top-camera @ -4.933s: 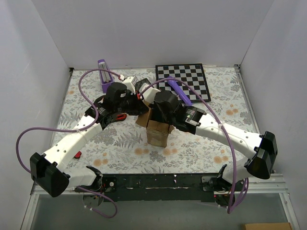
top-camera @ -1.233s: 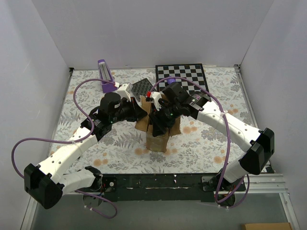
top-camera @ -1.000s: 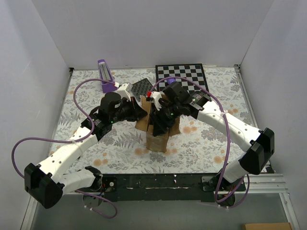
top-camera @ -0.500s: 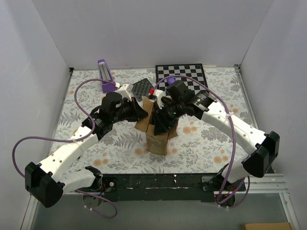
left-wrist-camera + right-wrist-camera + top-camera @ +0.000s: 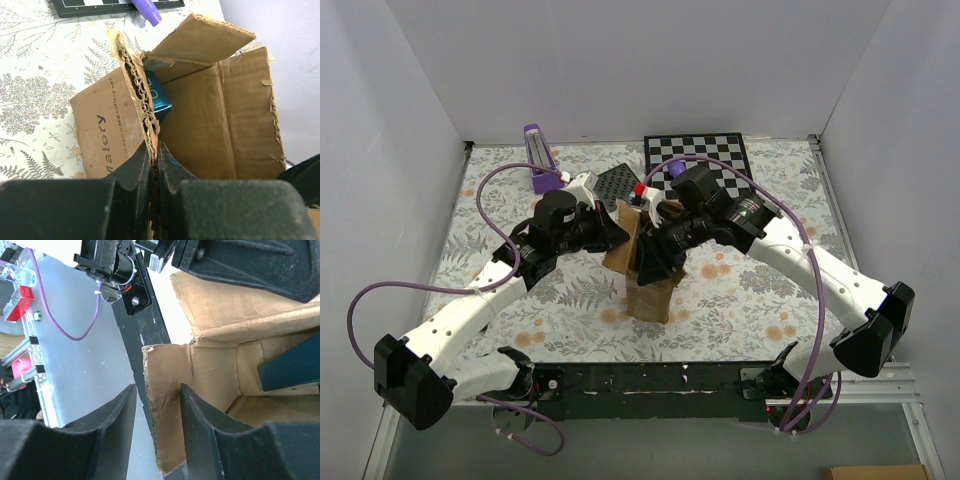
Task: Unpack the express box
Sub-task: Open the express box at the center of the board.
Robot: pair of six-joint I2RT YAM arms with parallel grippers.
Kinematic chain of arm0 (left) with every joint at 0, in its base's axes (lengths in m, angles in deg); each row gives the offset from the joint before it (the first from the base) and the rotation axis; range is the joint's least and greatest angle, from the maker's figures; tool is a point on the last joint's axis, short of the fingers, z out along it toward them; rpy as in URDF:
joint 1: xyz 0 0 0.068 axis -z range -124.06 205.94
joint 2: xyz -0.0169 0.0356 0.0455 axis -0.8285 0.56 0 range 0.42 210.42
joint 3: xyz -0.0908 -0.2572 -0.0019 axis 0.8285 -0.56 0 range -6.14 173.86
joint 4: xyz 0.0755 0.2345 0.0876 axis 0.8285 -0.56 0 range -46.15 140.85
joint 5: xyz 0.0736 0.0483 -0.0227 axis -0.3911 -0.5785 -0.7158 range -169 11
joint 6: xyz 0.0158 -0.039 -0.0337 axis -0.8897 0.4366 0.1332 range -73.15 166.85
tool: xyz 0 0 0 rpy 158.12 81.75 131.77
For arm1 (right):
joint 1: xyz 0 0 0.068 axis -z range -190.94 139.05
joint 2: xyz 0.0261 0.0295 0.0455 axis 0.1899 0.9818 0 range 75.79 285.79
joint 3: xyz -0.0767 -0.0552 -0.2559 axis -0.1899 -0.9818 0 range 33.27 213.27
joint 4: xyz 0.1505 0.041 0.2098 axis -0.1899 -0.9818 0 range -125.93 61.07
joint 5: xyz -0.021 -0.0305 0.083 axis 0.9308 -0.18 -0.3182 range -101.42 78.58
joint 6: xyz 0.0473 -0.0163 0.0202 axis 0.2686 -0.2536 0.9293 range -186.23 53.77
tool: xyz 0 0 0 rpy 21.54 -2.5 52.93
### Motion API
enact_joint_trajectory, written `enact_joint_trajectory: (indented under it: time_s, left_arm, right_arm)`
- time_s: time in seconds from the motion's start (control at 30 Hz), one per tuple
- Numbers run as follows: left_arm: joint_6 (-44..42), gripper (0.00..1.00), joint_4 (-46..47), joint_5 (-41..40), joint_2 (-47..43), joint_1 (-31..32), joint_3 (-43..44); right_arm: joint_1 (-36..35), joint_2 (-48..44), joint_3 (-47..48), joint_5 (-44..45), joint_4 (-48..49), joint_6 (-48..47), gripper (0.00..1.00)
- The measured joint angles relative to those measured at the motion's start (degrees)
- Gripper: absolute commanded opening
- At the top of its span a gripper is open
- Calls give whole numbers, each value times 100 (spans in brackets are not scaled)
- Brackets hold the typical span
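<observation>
1. Since the view of a few seconds ago, the box's top flaps have stayed standing open. My right arm's elbow has swung outward.
2. The express box (image 5: 650, 292) stands upright mid-table, between my two arms.
3. My left gripper (image 5: 153, 150) is clamped tight on the corrugated edge of one flap. My right gripper (image 5: 157, 390) straddles another flap, jaws apart and not yet pinching.
4. I judge the box light. Its cardboard is stiff but ragged and likely to tear at the edges. The best hold is probably low on a flap, near its fold.
5. Inside, a blue packet (image 5: 157, 95) leans against a wall. The raised flaps narrow the way in.
6. Behind the box are a chessboard (image 5: 705, 165), a purple pen (image 5: 146, 9) and a dark mesh pad (image 5: 615, 182). None of them blocks the opening, but my own arms crowd it.
</observation>
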State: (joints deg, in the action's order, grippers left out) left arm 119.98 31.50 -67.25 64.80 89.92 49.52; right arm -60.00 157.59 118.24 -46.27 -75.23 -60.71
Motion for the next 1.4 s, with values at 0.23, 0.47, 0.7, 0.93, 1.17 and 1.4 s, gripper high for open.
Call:
enact_joint_trajectory:
  time_s: [0.23, 0.47, 0.7, 0.93, 1.17, 1.4]
  left_arm:
    - [74, 0, -35, -37, 17, 0, 24]
    - [177, 0, -33, -44, 44, 0, 35]
    - [221, 0, -37, -63, 39, 0, 33]
    - [234, 0, -26, -66, 24, 0, 17]
    - [234, 0, 11, -127, 11, 0, -4]
    - [234, 0, 15, -129, 0, 0, -13]
  right_arm:
    - [-197, 0, 0, -48, 46, 81, 52]
    - [-507, 0, -2, 229, -31, 61, 45]
    - [-542, -11, -184, 1001, -20, 210, 23]
    - [-682, -66, -271, 1615, 20, 365, 28]
    - [-706, -153, 59, 1856, -57, 350, 50]
    - [-656, -173, 903, 2457, -48, 214, 45]
